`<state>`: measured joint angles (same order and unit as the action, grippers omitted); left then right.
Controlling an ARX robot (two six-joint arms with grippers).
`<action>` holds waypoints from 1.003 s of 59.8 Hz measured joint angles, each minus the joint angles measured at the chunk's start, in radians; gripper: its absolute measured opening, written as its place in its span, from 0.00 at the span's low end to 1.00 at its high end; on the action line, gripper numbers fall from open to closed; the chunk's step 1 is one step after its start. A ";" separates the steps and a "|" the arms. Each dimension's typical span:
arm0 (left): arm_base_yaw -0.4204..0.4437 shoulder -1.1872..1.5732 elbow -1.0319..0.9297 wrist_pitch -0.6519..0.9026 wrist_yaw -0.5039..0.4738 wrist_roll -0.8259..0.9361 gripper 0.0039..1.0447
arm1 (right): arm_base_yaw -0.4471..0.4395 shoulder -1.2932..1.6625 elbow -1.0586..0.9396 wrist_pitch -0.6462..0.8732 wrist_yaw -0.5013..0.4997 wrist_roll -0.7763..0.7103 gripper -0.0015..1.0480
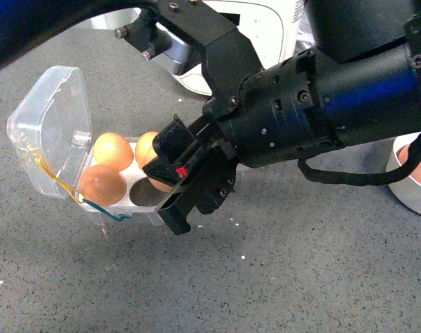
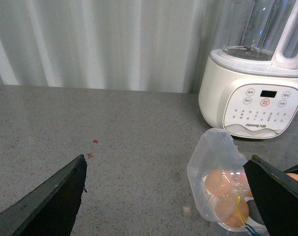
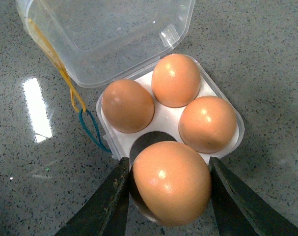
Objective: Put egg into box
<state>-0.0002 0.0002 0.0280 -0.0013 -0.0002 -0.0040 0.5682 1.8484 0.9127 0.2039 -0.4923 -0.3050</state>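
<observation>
Three cells of the box (image 3: 164, 119) were filled; the egg (image 3: 171, 182) was clamped in the right fingers (image 3: 109, 204) over the empty fourth; the left fingers (image 2: 55, 201) were seen apart.

Egg (image 3: 171, 182): in the front view nearly all hidden behind the right gripper (image 1: 170, 182); only a sliver shows. Box (image 3: 164, 119): fourth cell mostly covered by the egg; lid (image 3: 114, 34) runs off the right wrist picture's edge; in the left wrist view its near part is cut off and one side is hidden behind a finger (image 2: 281, 196) of the left gripper (image 2: 167, 158). Bowl (image 1: 413, 187): cut by the front picture's right edge, partly behind the right arm (image 1: 321, 118); contents unclear. Blender (image 2: 252, 98): jug cut off, button labels too small to read.
</observation>
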 joint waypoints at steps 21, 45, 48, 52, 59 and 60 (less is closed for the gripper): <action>0.000 0.000 0.000 0.000 0.000 0.000 0.94 | 0.035 0.061 0.040 -0.001 0.032 -0.002 0.38; 0.000 0.000 0.000 0.000 0.000 0.000 0.94 | 0.055 0.093 0.053 0.006 0.071 0.000 0.56; 0.000 0.000 0.000 0.000 0.000 0.000 0.94 | 0.054 0.090 0.051 0.019 0.071 0.006 0.63; 0.000 0.000 0.000 0.000 0.000 0.000 0.94 | 0.052 0.073 0.038 0.044 0.069 0.023 0.73; 0.000 0.000 0.000 0.000 0.000 0.000 0.94 | 0.036 0.003 -0.011 0.097 0.077 0.066 0.90; 0.000 0.000 0.000 0.000 0.000 0.000 0.94 | 0.033 -0.006 -0.017 0.104 0.081 0.076 0.92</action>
<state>-0.0002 0.0002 0.0280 -0.0013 -0.0006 -0.0040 0.6014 1.8423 0.8955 0.3077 -0.4110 -0.2295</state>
